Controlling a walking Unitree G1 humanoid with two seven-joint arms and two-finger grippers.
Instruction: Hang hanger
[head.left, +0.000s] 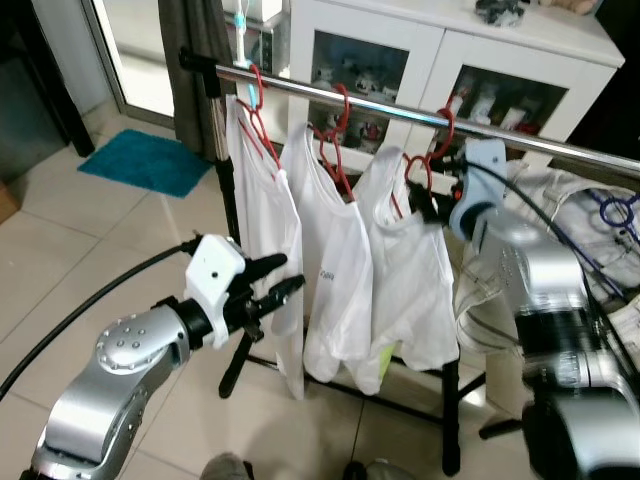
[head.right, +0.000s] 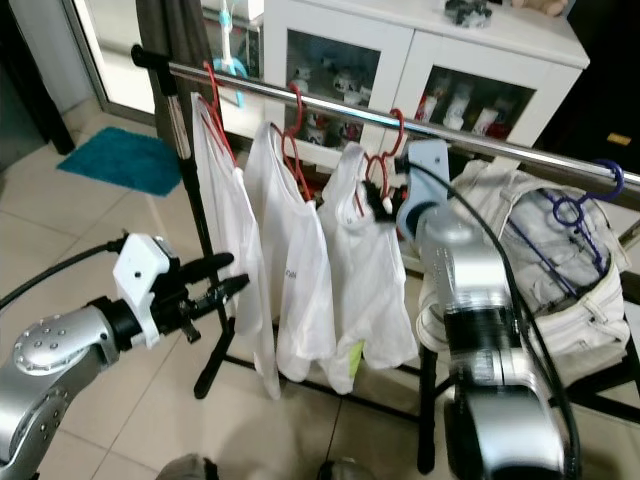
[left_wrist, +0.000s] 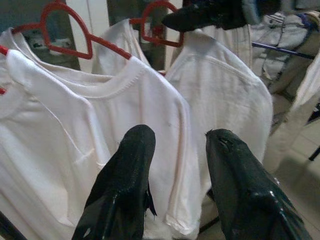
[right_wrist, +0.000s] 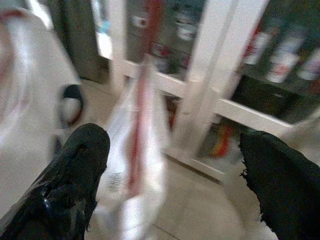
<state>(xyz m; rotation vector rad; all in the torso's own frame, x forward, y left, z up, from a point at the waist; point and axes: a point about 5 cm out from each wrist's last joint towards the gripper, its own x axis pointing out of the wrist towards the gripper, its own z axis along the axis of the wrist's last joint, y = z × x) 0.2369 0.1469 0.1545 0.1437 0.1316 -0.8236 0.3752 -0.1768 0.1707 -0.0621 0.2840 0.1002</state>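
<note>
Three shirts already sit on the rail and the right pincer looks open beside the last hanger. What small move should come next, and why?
Probably draw the right pincer back from the rail. The third red hanger already hooks over it, its white shirt hanging free, and the right wrist view shows the fingers spread wide with nothing gripped. The left pincer hovers open by the shirts.

Three white shirts (head.left: 345, 270) hang on red hangers (head.left: 335, 140) from a silver rail (head.left: 380, 105). The cabinet (head.left: 450, 60) is white, the mat (head.left: 145, 160) teal, the floor tiles (head.left: 80, 260) pale beige (a purple hanger (head.right: 585, 200) sits farther along). Both arms are silver with black fingers (left_wrist: 125, 180).
</note>
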